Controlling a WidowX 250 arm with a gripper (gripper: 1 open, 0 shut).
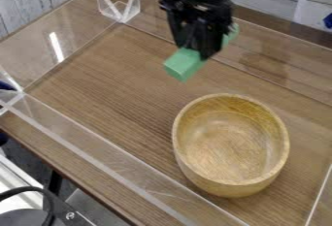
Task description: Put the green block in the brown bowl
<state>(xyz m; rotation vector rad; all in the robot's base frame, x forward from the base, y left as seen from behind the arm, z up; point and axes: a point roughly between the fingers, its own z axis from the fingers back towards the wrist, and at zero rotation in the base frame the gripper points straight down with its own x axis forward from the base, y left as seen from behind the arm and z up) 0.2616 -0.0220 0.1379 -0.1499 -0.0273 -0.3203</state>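
Observation:
The green block (184,64) hangs in the air, pinched around its middle by my black gripper (199,44), which is shut on it and points down. Block and gripper sit above the wooden tabletop, up and to the left of the brown bowl (232,143). The bowl is a wide tan wooden one with a thick rim, standing empty at the lower right. The block's lower end is clear of the bowl's rim, with a gap of table between them.
Clear acrylic walls (78,157) fence the wooden table (104,84) on the left, front and back. A small clear bracket (119,7) stands at the back left. The table edge drops off at the lower left.

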